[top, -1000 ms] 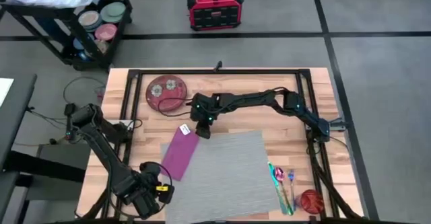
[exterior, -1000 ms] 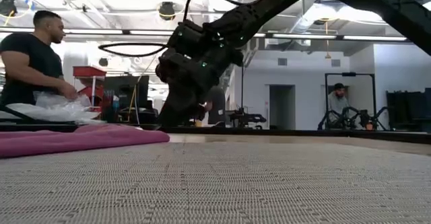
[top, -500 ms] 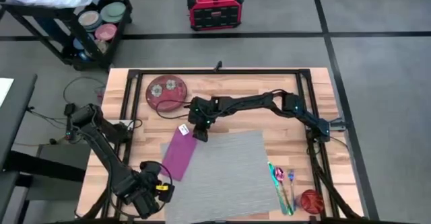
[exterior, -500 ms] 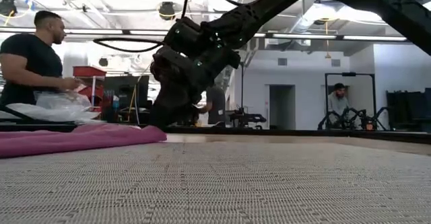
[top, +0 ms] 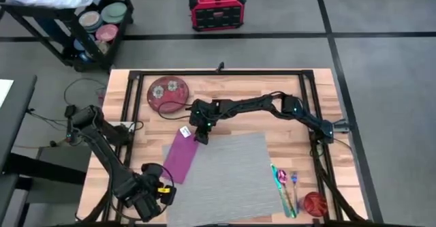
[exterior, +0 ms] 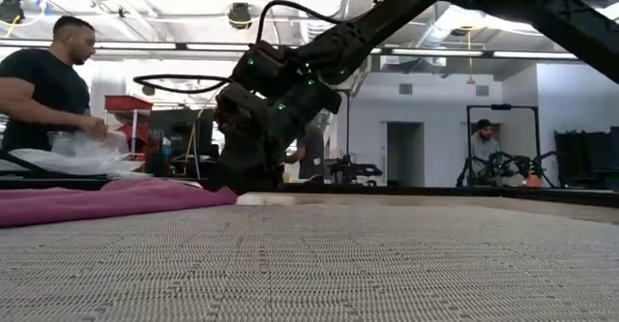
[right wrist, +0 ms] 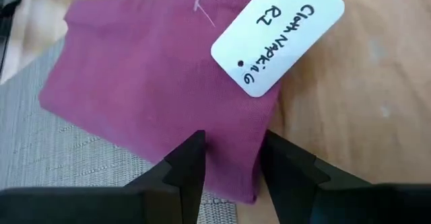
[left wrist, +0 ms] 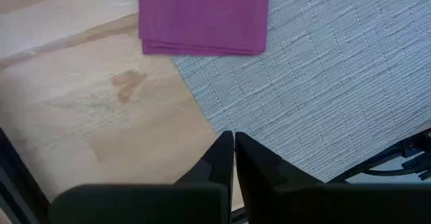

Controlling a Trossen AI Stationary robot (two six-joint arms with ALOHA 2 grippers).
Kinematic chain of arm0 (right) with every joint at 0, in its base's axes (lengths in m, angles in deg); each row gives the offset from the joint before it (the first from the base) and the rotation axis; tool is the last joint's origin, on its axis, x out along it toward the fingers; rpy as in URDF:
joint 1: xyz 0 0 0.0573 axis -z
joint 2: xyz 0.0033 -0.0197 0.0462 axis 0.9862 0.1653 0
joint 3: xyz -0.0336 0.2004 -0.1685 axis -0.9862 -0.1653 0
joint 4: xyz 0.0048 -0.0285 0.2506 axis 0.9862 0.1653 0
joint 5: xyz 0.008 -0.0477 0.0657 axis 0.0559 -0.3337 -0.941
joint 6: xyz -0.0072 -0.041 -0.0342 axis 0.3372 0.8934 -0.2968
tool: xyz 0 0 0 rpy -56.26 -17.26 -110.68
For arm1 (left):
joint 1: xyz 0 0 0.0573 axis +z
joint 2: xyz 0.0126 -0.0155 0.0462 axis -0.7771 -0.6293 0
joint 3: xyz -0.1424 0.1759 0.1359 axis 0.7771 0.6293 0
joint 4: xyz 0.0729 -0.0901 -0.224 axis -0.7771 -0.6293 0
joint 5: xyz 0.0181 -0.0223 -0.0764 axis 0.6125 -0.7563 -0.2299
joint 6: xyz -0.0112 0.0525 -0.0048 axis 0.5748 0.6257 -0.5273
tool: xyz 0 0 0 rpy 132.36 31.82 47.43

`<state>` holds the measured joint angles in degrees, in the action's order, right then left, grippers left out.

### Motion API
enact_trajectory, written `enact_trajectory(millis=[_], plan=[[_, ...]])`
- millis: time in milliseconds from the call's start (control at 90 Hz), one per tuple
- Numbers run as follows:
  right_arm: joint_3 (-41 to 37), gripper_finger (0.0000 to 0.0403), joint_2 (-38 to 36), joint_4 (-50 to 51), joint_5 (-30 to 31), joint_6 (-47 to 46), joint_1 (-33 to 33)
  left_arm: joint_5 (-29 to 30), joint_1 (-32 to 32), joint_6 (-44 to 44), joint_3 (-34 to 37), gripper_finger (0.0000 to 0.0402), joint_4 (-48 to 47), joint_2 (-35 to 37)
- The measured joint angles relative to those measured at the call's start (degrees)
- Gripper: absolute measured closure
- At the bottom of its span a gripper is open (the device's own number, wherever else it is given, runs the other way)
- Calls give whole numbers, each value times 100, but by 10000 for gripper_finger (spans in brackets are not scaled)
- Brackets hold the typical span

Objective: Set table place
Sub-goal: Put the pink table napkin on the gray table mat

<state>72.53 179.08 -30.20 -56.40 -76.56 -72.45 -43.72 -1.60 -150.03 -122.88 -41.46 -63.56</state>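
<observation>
Near the table's (top: 225,91) middle, the right gripper (top: 199,135) hangs over the far end of the purple napkin (top: 181,154), fingers apart — a white tag (right wrist: 277,35) lies just beyond. The grey placemat (top: 228,172) lies toward six o'clock, napkin overlapping its nine o'clock edge. The left gripper (left wrist: 234,158) waits at seven o'clock — fingers together.

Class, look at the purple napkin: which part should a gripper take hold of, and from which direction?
Grip the purple napkin at its far corner by the white tag, coming from above. It lies flat, overlapping the grey placemat, and that corner is on bare table. The right gripper is open there.
</observation>
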Motion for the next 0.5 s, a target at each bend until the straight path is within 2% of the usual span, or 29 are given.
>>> enact_trajectory(millis=[100, 222, 500], plan=[[-6, 302, 9, 28, 71, -171, 34, 49, 0, 14, 0, 401, -47, 0], [-14, 385, 30, 51, -233, -401, 142, 69, 0, 37, 0, 401, -162, 0], [-40, 401, -88, 269, -461, -487, 155, 96, -7, 117, 0, 401, -302, 2]])
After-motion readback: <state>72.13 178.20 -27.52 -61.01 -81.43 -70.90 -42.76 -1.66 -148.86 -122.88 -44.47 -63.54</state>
